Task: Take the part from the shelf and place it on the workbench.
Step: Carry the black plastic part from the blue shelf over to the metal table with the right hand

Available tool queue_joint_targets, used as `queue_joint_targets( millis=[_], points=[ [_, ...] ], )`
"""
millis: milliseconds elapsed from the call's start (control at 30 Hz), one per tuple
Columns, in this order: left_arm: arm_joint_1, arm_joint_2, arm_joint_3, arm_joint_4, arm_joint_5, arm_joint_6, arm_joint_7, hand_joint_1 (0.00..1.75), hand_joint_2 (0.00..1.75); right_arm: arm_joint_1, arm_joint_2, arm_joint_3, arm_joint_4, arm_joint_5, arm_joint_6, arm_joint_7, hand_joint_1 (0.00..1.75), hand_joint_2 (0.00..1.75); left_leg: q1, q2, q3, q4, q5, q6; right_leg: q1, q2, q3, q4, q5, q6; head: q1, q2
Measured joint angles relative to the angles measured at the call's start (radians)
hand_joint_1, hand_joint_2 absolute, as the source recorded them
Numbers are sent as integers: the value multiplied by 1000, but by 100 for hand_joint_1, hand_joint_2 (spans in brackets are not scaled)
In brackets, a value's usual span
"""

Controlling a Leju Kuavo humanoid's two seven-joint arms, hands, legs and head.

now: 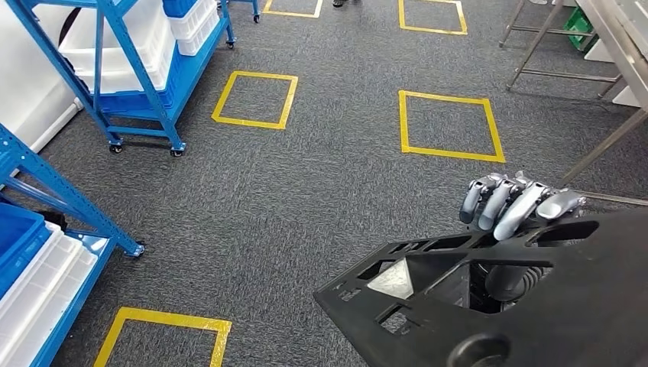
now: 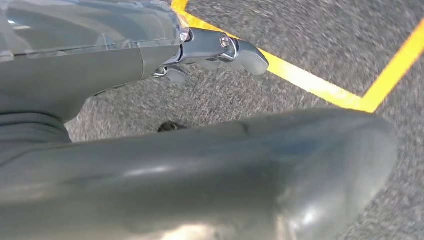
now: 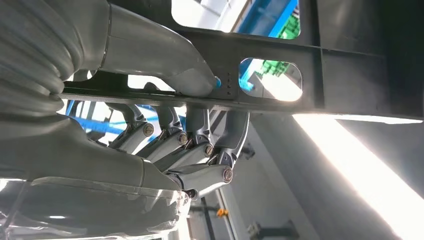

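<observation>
Now your right hand (image 1: 520, 205) is clamped over the edge of the black part (image 1: 489, 306), stiff, broad, likely awkward; left hand (image 2: 220, 50) unclear.

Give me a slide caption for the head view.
Right hand grips a flat black plastic part with cutouts above grey carpet marked with yellow tape squares, blue shelving behind.

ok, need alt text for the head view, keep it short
The right hand grips the far edge of a large black part with cutouts, low at right, over grey carpet marked with yellow tape squares. Blue shelves with white bins stand at left, and metal table legs at upper right.
</observation>
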Motion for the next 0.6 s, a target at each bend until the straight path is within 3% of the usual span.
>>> queue_joint_targets(
  millis=[67, 100, 167, 233, 267, 333, 367, 400, 433, 467, 533, 600],
  points=[
    [-1, 0, 1, 0, 1, -2, -1, 0, 0, -1, 0, 0, 2, -2, -9, 0, 175, 175, -4, 15, 5, 0, -5, -8, 10, -36, 61, -116, 34, -11, 0, 0],
    [-1, 0, 2, 0, 1, -4, -2, 0, 0, -1, 0, 1, 3, -2, -14, 0, 175, 175, -5, 23, 6, 0, -7, -13, 15, -44, 70, -137, 34, -16, 0, 0],
    [-2, 0, 2, 0, -1, -8, -5, 0, 0, -1, 0, 2, 3, 0, -25, 0, 175, 175, -6, 40, 10, -1, -11, -23, 16, -24, 69, -142, 36, -26, 0, 0],
    [-4, 0, 2, 0, -2, -9, -8, 0, 0, -1, 1, 4, 3, 3, -31, 0, 175, 175, -3, 18, 6, 22, -31, -33, 11, -4, 74, -152, 42, -37, 0, 0],
    [-4, -1, 2, 0, -3, -10, -9, 0, 0, -2, 2, 6, 3, 3, -32, 0, 175, 175, -2, -7, -10, 62, -56, -36, 7, 6, 78, -157, 45, -43, 0, 0],
    [-1, -1, 2, 0, -4, -11, -10, 0, 0, -3, 4, 9, 5, 4, -33, 0, 175, 175, 1, -50, -73, 198, -123, -40, 7, 27, 79, -157, 46, -48, 0, 0],
    [2, -1, 2, 0, -4, -11, -10, 0, 0, -2, 5, 11, 6, 4, -33, 0, 175, 175, 2, -56, -106, 264, -147, -41, 8, 41, 79, -156, 45, -49, 0, 0],
    [3, -1, 2, 0, -4, -11, -10, 0, 0, -2, 5, 11, 7, 4, -33, 0, 175, 175, 2, -57, -128, 302, -151, -42, 8, 55, 79, -155, 45, -49, 0, 0],
    [4, -1, 2, 0, -4, -11, -10, 0, 0, -1, 5, 12, 8, 4, -33, 0, 175, 175, 3, -57, -131, 299, -134, -43, 8, 70, 80, -153, 44, -48, 0, 0],
    [4, -1, 2, 0, -4, -11, -11, 0, 0, -1, 5, 13, 8, 5, -35, 0, 175, 175, 4, -61, -114, 255, -99, -42, 8, 84, 81, -150, 43, -47, 0, 0],
    [3, -1, 2, 0, -7, -14, -12, 0, 0, -1, 5, 17, 9, 11, -43, 0, 175, 175, 10, -103, -53, 109, -25, -42, 7, 110, 81, -141, 38, -39, 0, 0],
    [2, 0, 1, 0, -10, -18, -13, 0, 0, -2, 5, 24, 9, 18, -51, 0, 175, 175, 13, -144, -19, 25, 2, -37, 4, 132, 72, -133, 35, -28, 0, 0]
  ],
)
